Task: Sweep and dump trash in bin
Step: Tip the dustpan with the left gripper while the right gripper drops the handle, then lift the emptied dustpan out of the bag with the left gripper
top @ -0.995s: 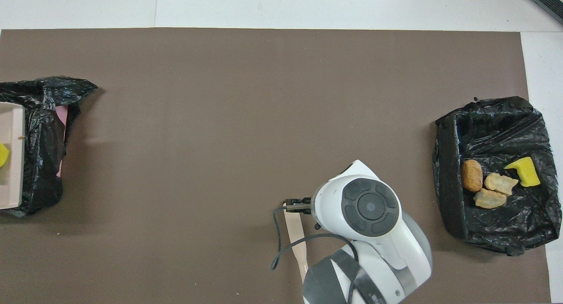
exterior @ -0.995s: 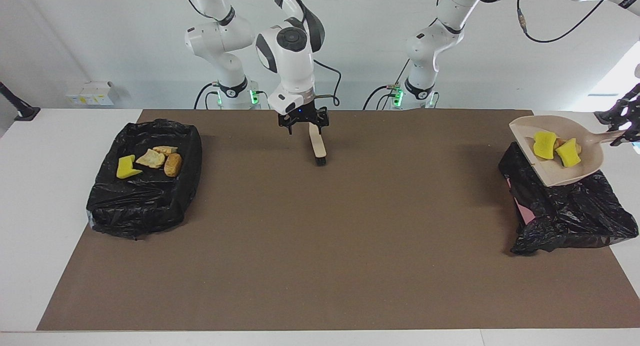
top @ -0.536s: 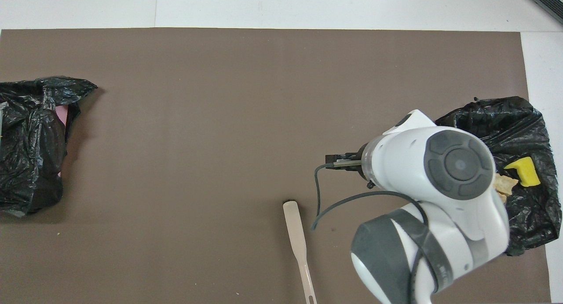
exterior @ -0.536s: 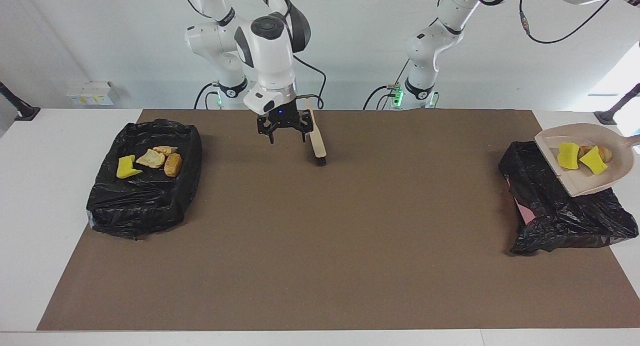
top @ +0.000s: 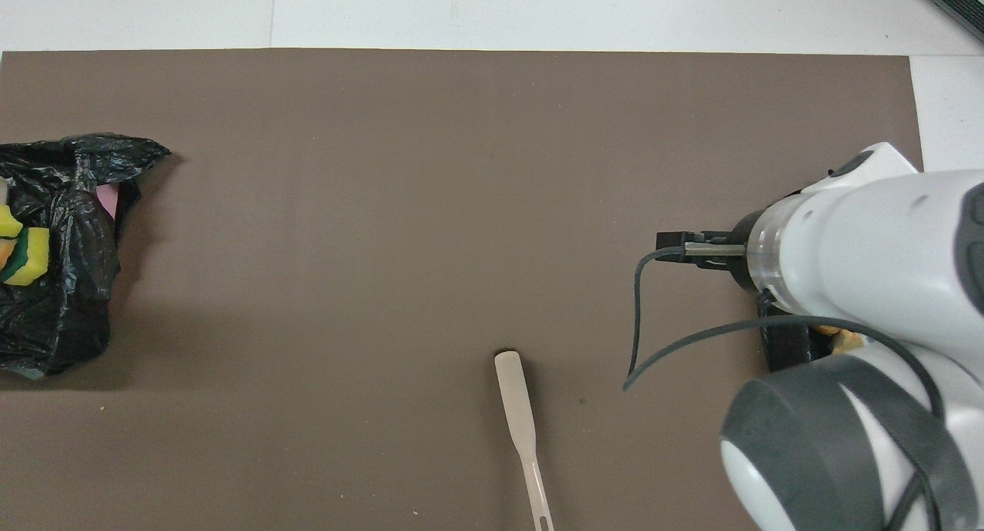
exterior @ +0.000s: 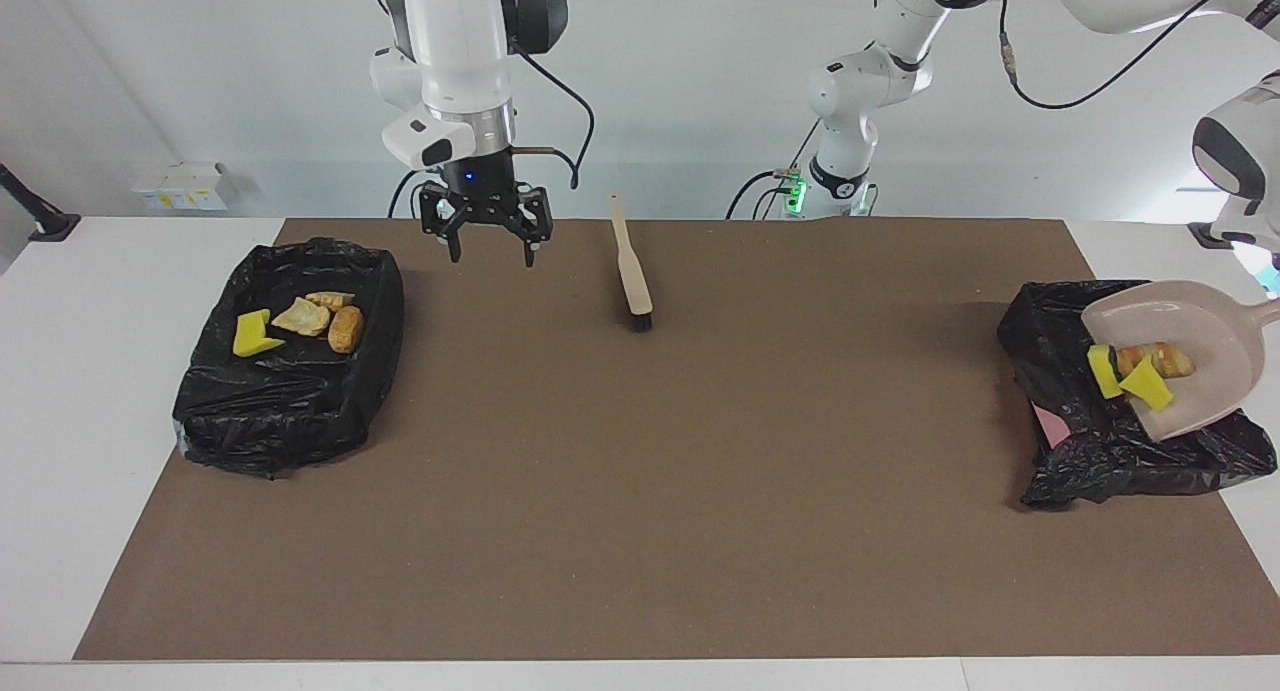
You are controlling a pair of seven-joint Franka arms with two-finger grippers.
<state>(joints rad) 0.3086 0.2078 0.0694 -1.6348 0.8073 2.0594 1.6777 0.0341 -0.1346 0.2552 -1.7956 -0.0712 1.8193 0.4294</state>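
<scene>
The beige dustpan (exterior: 1200,371) hangs tilted over the black-lined bin (exterior: 1130,451) at the left arm's end of the table. Its handle runs off the picture's edge, where my left gripper is out of view. Trash lies at the pan's low lip: two yellow wedges (exterior: 1146,383) and a brown lump (exterior: 1158,358), which also show from overhead (top: 23,258). More trash (exterior: 300,317) lies in the other black-lined bin (exterior: 290,411). My right gripper (exterior: 487,239) hangs open and holds nothing, raised over the mat beside that bin.
The beige brush (exterior: 632,271) (top: 516,408) lies flat on the brown mat (exterior: 640,491) near the robots' edge, bristles pointing away from them. From overhead, the right arm's wrist (top: 869,262) covers most of its bin. White table borders the mat.
My right gripper rose and swung toward the bin at its own end. The dustpan dropped and tipped over its bin, and the trash slid to its lip.
</scene>
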